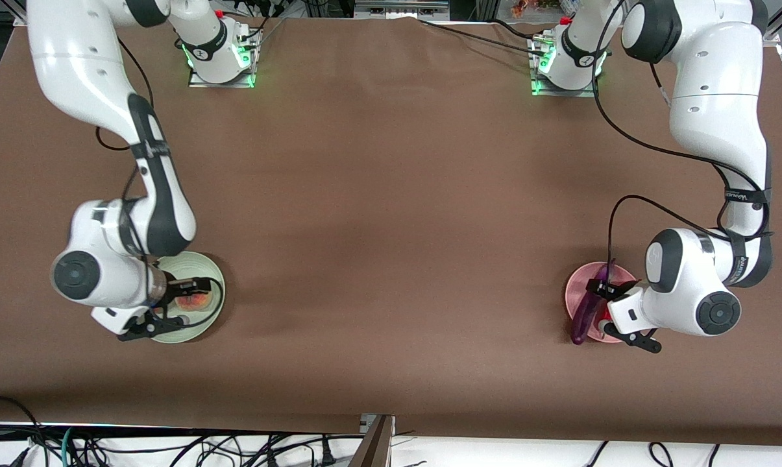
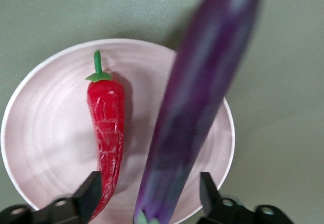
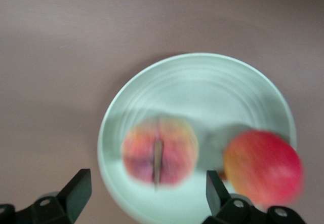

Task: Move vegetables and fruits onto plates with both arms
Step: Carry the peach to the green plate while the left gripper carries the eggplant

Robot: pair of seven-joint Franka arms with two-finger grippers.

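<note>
Both grippers, left and right, spread: two vegetables, two fruits, two plates

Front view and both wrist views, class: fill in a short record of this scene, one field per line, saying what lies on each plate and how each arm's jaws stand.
green plate: peach, pomegranate
pink plate: chili pepper, eggplant jutting past the rim
left gripper: over pink plate, jaws open
right gripper: over green plate, jaws open

Purple eggplant, red chili on pink plate; green plate.
</note>
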